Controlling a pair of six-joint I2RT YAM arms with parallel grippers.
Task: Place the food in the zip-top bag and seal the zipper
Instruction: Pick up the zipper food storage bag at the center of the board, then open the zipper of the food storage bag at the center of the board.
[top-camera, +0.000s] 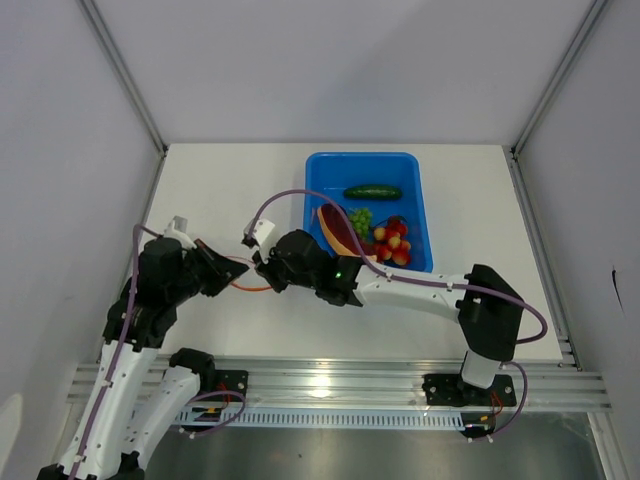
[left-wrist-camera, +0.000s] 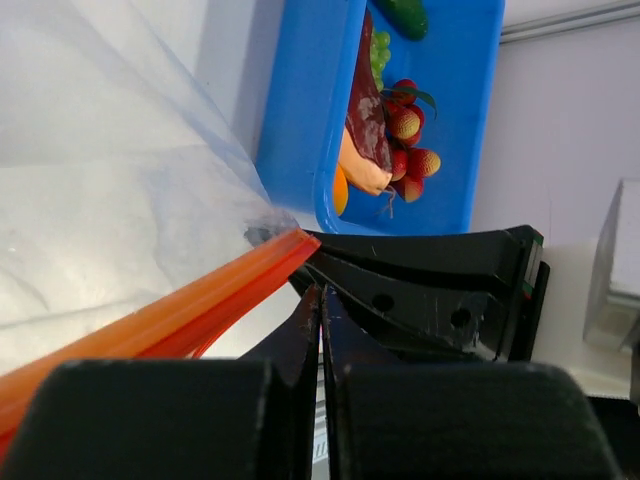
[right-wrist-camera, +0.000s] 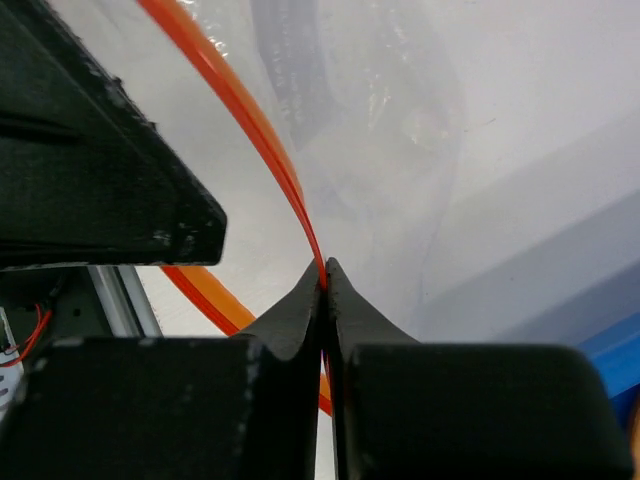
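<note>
The clear zip-top bag (left-wrist-camera: 100, 180) hangs between my two grippers, left of the bin; it also shows in the right wrist view (right-wrist-camera: 400, 120). Its orange-red zipper (top-camera: 250, 288) runs between them. My right gripper (right-wrist-camera: 323, 268) is shut on one lip of the zipper (right-wrist-camera: 250, 120). My left gripper (left-wrist-camera: 322, 298) is shut; the zipper (left-wrist-camera: 180, 310) passes just left of its tips, and I see nothing between them. The food lies in the blue bin (top-camera: 422, 200): cucumber (top-camera: 372, 192), meat slice (top-camera: 335, 230), green bunch (top-camera: 360, 218), red fruits (top-camera: 392, 240), orange-yellow piece (left-wrist-camera: 358, 172).
The blue bin (left-wrist-camera: 300, 130) stands at the back middle of the white table, just right of my right gripper (top-camera: 263, 265). My left gripper (top-camera: 222, 270) is close beside it. Grey walls enclose the table. A metal rail runs along the near edge.
</note>
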